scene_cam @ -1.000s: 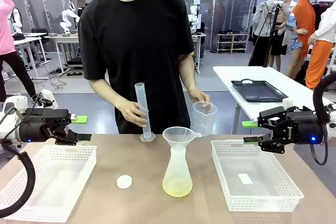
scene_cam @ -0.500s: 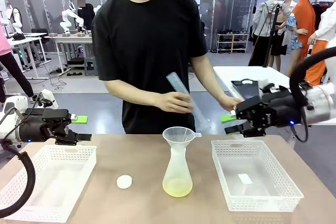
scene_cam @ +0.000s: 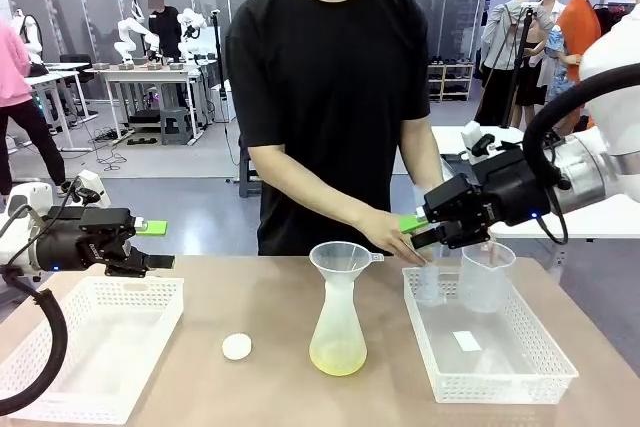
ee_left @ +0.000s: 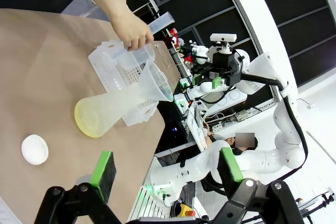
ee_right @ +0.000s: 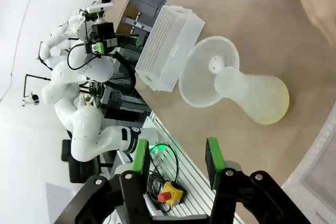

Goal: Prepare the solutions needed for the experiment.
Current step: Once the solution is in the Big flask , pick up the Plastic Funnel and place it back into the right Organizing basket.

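Fingers first: left fingers [ee_left: 103,167] are spread wide, nothing between the pads. In the front view the left fingers [scene_cam: 150,225] sit level, pointing toward mid-surface, above the back rim of the left basket [scene_cam: 155,342].

Right fingers [ee_right: 211,156] are partly apart with a bare gap, gripping nothing. In the front view the right fingers [scene_cam: 412,224] are over the back-left corner of the right basket [scene_cam: 505,389], just beside the person's hand [scene_cam: 385,235]. Whether they touch, can't tell.

That hand holds a clear measuring cylinder [ee_left: 161,21], upright, its base down in the right basket. Beaker [scene_cam: 487,275] stands upright inside that basket, toward the back.

Flask [scene_cam: 337,322] stands upright mid-surface, between the two baskets, touching neither. Funnel [scene_cam: 340,259] is seated in its neck. Solution [scene_cam: 337,359] is a thin pale yellow-green layer in the flask's wide base, and both wrist views show the same tint there.

White disc [scene_cam: 237,347] lies flat on the surface [scene_cam: 250,297], front-left of the flask, near it but apart. Neither set of fingers touches flask or funnel. The left fingers are well apart from both, the right fingers nearer, off to the flask's right.
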Available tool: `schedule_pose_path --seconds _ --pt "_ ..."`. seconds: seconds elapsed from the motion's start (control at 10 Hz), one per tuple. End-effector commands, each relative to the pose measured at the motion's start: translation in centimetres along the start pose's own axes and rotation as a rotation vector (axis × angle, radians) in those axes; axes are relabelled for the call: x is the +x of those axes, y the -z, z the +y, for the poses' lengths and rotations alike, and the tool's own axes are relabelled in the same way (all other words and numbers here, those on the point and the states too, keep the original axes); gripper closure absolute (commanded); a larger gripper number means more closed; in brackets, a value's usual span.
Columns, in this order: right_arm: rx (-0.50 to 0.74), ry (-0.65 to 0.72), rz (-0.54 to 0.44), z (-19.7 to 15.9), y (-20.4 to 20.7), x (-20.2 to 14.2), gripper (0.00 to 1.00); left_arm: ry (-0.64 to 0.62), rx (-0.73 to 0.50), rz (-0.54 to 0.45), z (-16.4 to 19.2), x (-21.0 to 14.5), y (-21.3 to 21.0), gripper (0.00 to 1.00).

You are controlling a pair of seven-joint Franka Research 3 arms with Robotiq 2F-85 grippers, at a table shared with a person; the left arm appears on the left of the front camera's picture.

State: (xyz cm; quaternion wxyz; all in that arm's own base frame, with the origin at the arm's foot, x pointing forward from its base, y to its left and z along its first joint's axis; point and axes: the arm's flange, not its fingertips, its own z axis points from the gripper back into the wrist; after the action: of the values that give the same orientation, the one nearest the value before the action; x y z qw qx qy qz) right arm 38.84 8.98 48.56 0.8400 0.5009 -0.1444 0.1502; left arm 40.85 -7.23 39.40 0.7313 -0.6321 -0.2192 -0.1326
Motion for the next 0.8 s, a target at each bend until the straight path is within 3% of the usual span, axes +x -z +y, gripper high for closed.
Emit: schedule_pose_path --seconds 0.0,0.2,0.3,0.7 --pt "0.036 0.026 -0.015 -0.5 -0.1 -0.2 0.45 0.004 0.013 0.006 -0.2 0.0 0.1 0.0" --pt "0.009 0.02 -0.006 -0.7 -0.4 -0.2 0.45 0.004 0.013 0.006 -0.2 0.0 0.1 0.0" --pt "0.007 -0.065 0.001 -0.5 -0.7 0.4 0.45 0.004 0.013 0.006 -0.2 0.0 0.1 0.0" --pt "-0.111 -0.265 0.145 0.7 1.4 6.2 0.45 0.004 0.013 0.006 -0.2 0.0 0.1 0.0"
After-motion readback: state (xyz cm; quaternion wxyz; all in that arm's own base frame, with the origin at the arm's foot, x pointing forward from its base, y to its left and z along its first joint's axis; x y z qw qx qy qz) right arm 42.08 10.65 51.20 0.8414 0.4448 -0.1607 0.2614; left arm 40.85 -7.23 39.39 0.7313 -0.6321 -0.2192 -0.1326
